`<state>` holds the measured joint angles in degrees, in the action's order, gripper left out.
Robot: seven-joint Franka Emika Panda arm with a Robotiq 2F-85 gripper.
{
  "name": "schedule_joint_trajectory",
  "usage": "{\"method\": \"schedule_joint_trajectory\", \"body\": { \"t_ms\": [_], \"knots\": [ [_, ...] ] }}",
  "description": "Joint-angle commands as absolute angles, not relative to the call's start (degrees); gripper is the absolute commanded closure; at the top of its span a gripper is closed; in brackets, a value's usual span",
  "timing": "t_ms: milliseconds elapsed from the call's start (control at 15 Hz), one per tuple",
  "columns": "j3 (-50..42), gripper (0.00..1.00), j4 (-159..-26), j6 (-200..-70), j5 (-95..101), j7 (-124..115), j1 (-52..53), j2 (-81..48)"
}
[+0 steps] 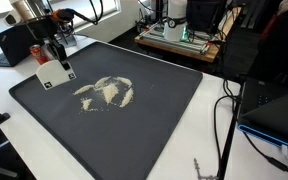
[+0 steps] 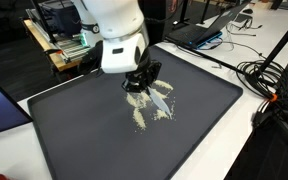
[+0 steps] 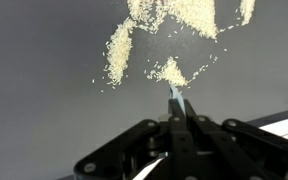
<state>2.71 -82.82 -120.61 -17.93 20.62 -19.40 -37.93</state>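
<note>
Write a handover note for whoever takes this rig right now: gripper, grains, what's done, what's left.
Gripper: shut on a thin white tool.
Grains: scattered in patches near the middle of the dark tray; the tool's tip is by a small heap in the wrist view.
Done: tool gripped, held in the air above the tray.
Left: grains lie spread, not in one pile.

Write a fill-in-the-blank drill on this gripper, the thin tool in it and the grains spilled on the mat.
1. The gripper is ___ on a thin pale tool.
2. The grains lie scattered on a dark mat, which rests on a table whose top is ___.
3. In the wrist view, the tool's tip points to a small heap of ___.

Missing words: shut; white; grains.
</note>
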Motion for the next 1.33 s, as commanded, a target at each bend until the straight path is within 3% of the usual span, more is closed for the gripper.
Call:
{"method": "schedule_joint_trajectory", "body": {
  "t_ms": [0,333,733,1267],
  "knots": [
    [2.3,0.99,-83.8,-122.2,-20.2,20.8,-19.6,-37.8],
    [2.1,0.99,-84.8,-123.2,-20.7,20.2,-19.5,-37.9],
    [1.4,0.99,-96.2,-127.3,-28.4,10.6,-21.3,-34.2],
    [0.8,0.99,-118.5,-148.8,-46.5,8.4,-20.2,-23.3]
  ]
}}
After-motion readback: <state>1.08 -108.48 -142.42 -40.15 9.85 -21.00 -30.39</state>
